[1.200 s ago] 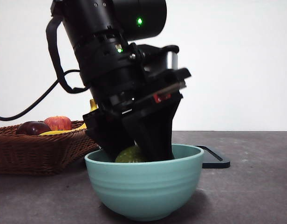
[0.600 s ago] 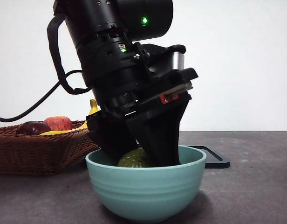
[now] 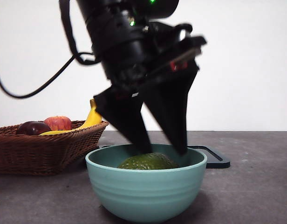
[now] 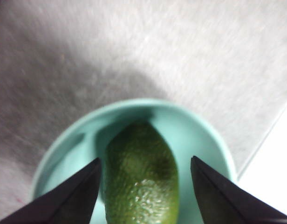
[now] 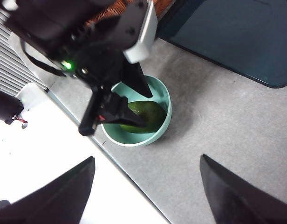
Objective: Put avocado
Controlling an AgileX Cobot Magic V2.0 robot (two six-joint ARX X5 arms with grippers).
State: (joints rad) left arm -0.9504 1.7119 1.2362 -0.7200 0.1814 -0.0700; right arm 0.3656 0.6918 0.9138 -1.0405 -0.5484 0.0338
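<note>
The dark green avocado (image 3: pixel 148 162) lies on its side inside the teal bowl (image 3: pixel 146 189) at the table's front. My left gripper (image 3: pixel 164 150) reaches into the bowl, open, its two black jaws straddling the fruit without touching it. The left wrist view looks straight down on the avocado (image 4: pixel 140 179) in the bowl (image 4: pixel 199 140), with the left gripper (image 4: pixel 146 168) spread on either side of it. High above the table my right gripper (image 5: pixel 146 168) is open and empty; its view shows the avocado (image 5: pixel 143 115), the bowl (image 5: pixel 163 100) and the left arm over them.
A wicker basket (image 3: pixel 41 151) at the left holds a red apple (image 3: pixel 58 122), a dark maroon fruit (image 3: pixel 32 128) and a banana (image 3: pixel 90 119). A dark flat tray (image 3: pixel 213 157) lies behind the bowl to the right, also visible as the tray (image 5: pixel 236 37) from above.
The left gripper opened, let go of the avocado and rose a little inside the bowl. The avocado now lies flat in the bowl instead of standing between the jaws.
</note>
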